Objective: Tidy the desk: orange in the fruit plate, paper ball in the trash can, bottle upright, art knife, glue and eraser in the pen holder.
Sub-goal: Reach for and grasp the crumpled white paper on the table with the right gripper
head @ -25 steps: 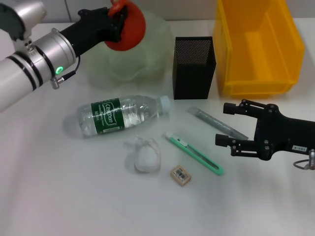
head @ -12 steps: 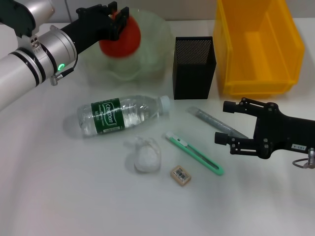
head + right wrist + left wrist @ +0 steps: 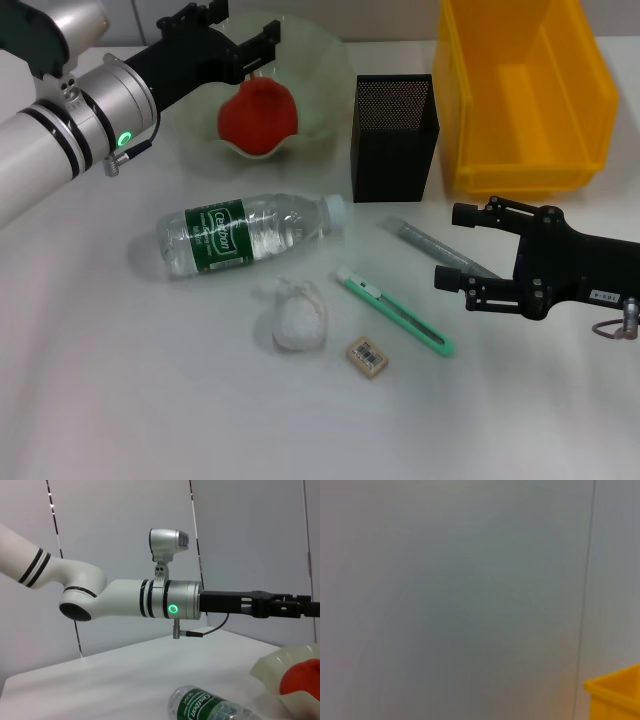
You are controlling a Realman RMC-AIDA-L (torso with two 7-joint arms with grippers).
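Observation:
The orange [image 3: 258, 114] lies in the pale green fruit plate [image 3: 320, 70] at the back left; it also shows in the right wrist view [image 3: 301, 678]. My left gripper [image 3: 240, 35] is open just above it and holds nothing. A clear bottle [image 3: 243, 234] with a green label lies on its side. Before it lie a white paper ball [image 3: 295, 317], a green art knife [image 3: 394, 311], a small eraser [image 3: 366, 356] and a grey glue stick [image 3: 437, 248]. The black mesh pen holder [image 3: 394, 137] stands behind them. My right gripper [image 3: 451, 247] is open beside the glue stick.
A yellow bin [image 3: 527, 92] stands at the back right beside the pen holder; its corner shows in the left wrist view [image 3: 615, 692]. The white desk [image 3: 120, 400] carries everything.
My left gripper has let go of the orange. The orange dropped from the fingers into the fruit plate. The right arm has barely moved.

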